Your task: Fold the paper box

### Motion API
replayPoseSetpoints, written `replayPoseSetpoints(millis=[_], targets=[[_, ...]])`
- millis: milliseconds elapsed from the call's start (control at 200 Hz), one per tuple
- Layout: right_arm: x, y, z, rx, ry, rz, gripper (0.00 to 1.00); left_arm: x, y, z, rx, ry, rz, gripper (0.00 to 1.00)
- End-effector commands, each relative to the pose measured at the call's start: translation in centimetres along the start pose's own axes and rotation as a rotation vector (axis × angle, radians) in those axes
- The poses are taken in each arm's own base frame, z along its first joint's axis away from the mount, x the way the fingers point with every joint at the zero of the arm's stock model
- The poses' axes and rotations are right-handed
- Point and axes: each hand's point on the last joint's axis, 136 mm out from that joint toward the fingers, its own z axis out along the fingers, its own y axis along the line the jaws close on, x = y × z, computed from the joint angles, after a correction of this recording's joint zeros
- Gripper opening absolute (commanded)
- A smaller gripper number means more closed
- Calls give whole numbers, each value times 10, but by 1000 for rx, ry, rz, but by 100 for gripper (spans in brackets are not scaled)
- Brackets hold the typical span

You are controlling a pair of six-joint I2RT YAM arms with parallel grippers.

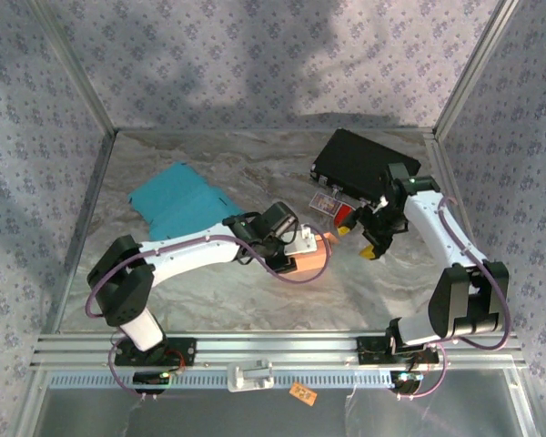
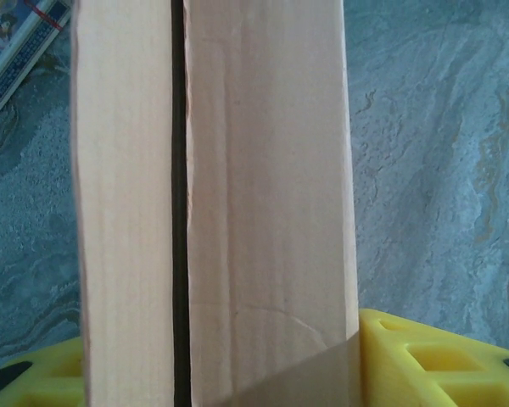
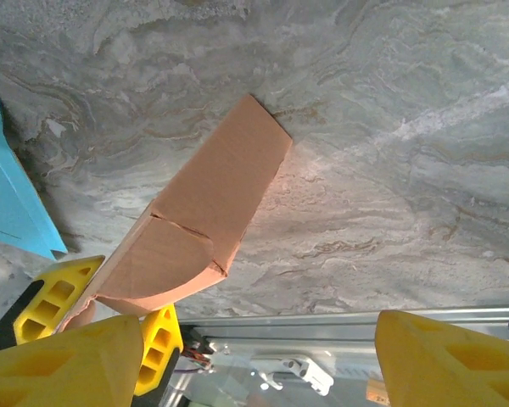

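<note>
Left jaws clamped on paper box (image 1: 311, 258), its edges pressed between yellow fingers (image 2: 433, 365). Right jaws held wide apart, nothing between them, hovering near box on right-edge side, not touching. Box located near middle of counter (image 1: 209, 300); two panels seen side by side, narrow dark gap between; curved flap noted at gripped end. Black case (image 1: 359, 164) laid in far right corner. Teal sheet (image 1: 177, 202) laid toward left edge.

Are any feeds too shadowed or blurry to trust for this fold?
Top external: broad soft shadows across the back wall and far table, paper box clearly lit. Left wrist: box very close and slightly soft, the gap between its panels dark. Right wrist: box sharp, the yellow fingers at the bottom edge out of focus.
</note>
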Motion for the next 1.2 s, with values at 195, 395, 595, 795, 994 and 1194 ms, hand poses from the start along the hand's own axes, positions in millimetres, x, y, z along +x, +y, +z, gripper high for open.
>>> replayPoseSetpoints(millis=[195, 395, 595, 795, 994, 1194], targets=[[-15, 31, -22, 15, -279, -419, 52, -17, -1, -2, 41, -33, 9, 52], [-12, 24, -19, 41, -424, -661, 52, -21, 0, 4, 48, -31, 13, 52], [-12, 20, -14, 74, -417, -808, 53, -21, 0, 6, 54, -23, 17, 51], [-14, 24, -7, 113, -375, -940, 48, -19, -4, 6, 74, -21, 24, 47], [-6, 27, 6, 157, -323, -1065, 44, -18, -3, 6, 74, -18, 20, 47], [-11, 27, 12, 208, -309, -1082, 40, -19, -3, 5, 78, -20, 19, 47]])
